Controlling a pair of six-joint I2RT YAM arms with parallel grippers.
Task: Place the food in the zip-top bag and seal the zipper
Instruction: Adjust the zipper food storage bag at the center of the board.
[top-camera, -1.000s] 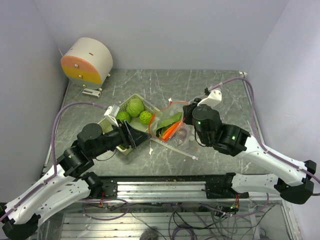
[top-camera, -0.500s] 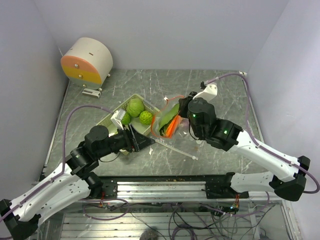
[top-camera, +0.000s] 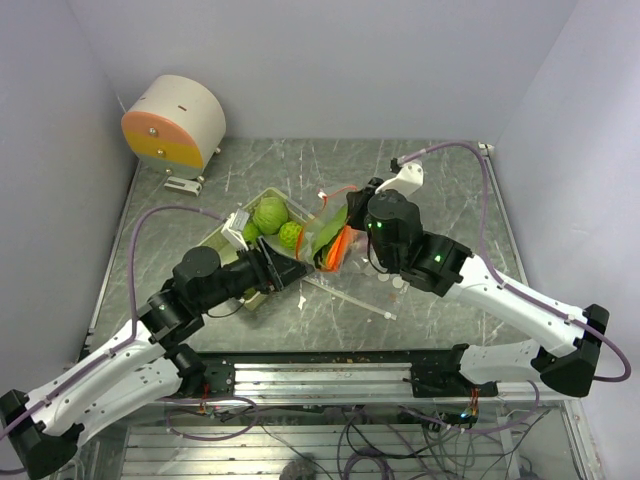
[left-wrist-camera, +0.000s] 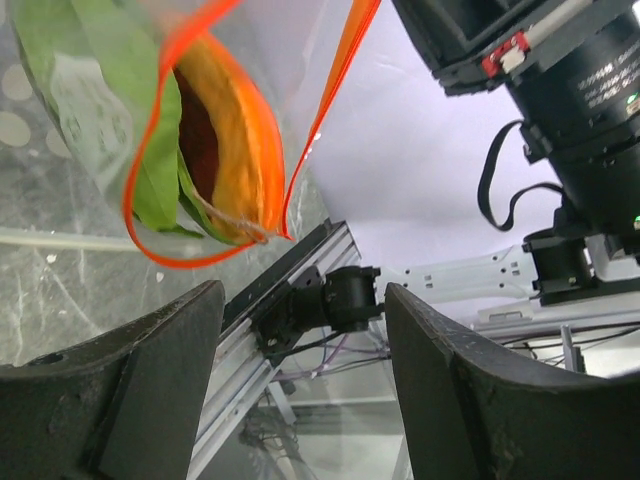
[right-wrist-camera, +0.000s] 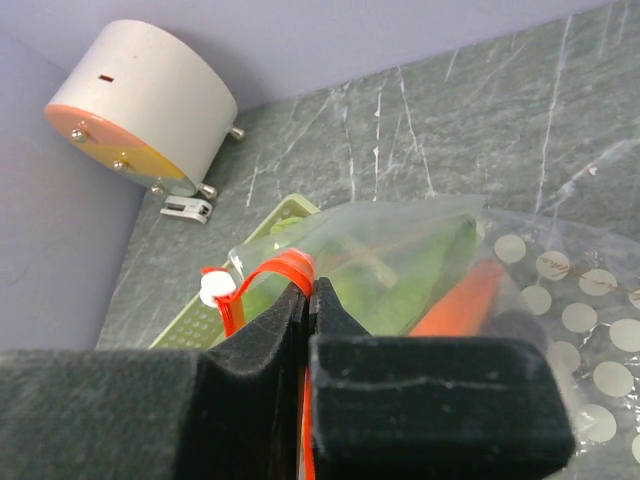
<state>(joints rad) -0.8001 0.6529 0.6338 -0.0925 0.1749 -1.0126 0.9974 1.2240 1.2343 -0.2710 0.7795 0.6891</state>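
Note:
The clear zip-top bag (top-camera: 328, 232) with an orange zipper rim hangs tilted beside the basket. My right gripper (top-camera: 347, 203) is shut on its rim (right-wrist-camera: 296, 268), next to the white slider (right-wrist-camera: 213, 290). Inside lie the orange carrot (right-wrist-camera: 462, 299) and a broad green leaf (left-wrist-camera: 130, 110). Three bumpy light-green balls (top-camera: 270, 213) sit in the pale-green basket (top-camera: 222, 234). My left gripper (top-camera: 291, 268) stands open just below and left of the bag's open mouth (left-wrist-camera: 205, 140), with nothing between its fingers (left-wrist-camera: 140, 390). No small red-orange piece is distinguishable.
A round white device with a pink and yellow face (top-camera: 175, 122) stands at the back left. A thin white stick (top-camera: 355, 301) lies on the grey marbled table (top-camera: 440, 180) in front of the bag. Walls close in on three sides.
My right gripper has lifted the bag and carried it left and back towards the basket. My left gripper has opened wider and moved right, up to the bag's mouth.

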